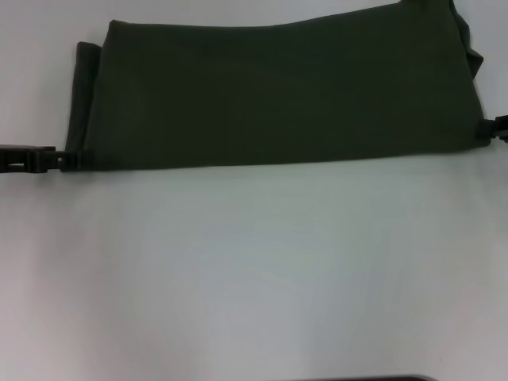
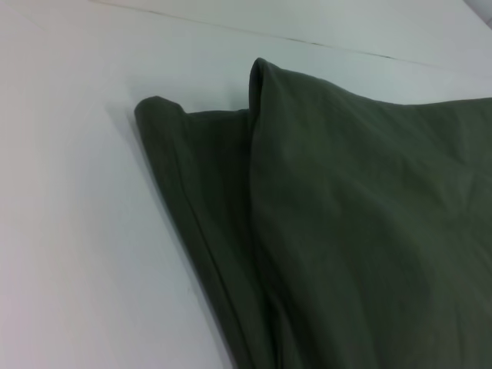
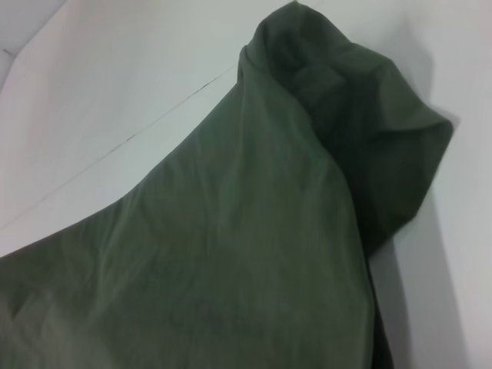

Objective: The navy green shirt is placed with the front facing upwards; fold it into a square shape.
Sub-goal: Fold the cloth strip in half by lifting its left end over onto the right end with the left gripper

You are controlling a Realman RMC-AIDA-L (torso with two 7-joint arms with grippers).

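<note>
One broad white counter (image 1: 254, 278) fills the scene, bare on its near half. Across its far half lies the navy green shirt (image 1: 278, 95), already folded into a long dark band whose long axis runs left to right; no lettering shows on the upper face. At the left end a narrower under-layer sticks out past the top layer (image 2: 200, 200), and at the far right end the cloth bunches into a rumpled hump (image 3: 369, 131).

Both arms sit at the band's near corners. The left tool (image 1: 59, 161) reaches in from the left edge and meets the near-left corner of the cloth; its jaws look closed on that corner, though the contact is dark and hard to read. The right tool (image 1: 494, 131) shows only as a sliver at the near-right corner, touching the cloth, and I cannot tell whether it grips or is open.

Since the band is much longer than it is deep, I judge that squaring it calls for bringing one end over toward the other along the long axis. Each arm is nearest its own end.
</note>
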